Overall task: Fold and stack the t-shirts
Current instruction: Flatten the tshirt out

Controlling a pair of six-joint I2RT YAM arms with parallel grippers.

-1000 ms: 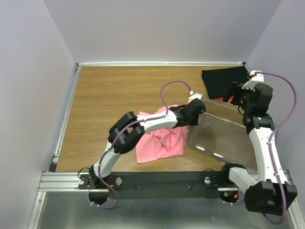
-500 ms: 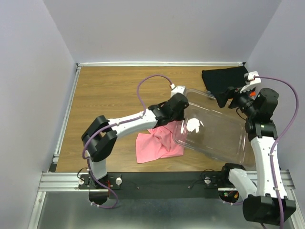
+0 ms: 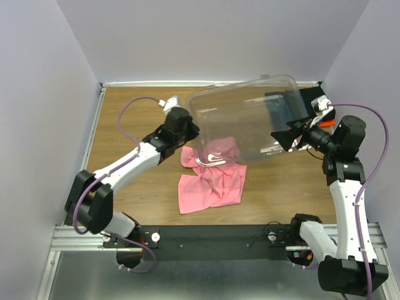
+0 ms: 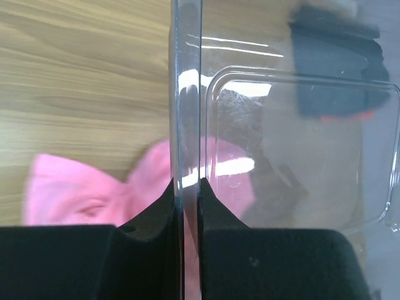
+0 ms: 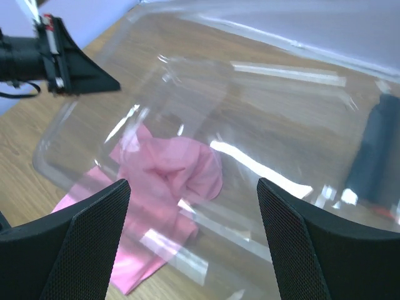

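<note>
A crumpled pink t-shirt lies on the wooden table near the middle, also in the left wrist view and right wrist view. A folded black t-shirt with an orange one beside it lies at the back right, seen partly through the clear plastic bin. My left gripper is shut on the bin's rim and holds the bin tilted up above the pink shirt. My right gripper stands open at the bin's right side, its fingers wide apart, facing the bin's wall.
Lilac walls close the table at the back and both sides. A metal rail runs along the left edge. Bare wood shows at the back left and in front of the pink shirt.
The left arm has lifted the clear bin from the table's right side and swung it up and back over the pink shirt. The right gripper has turned left toward the bin.
</note>
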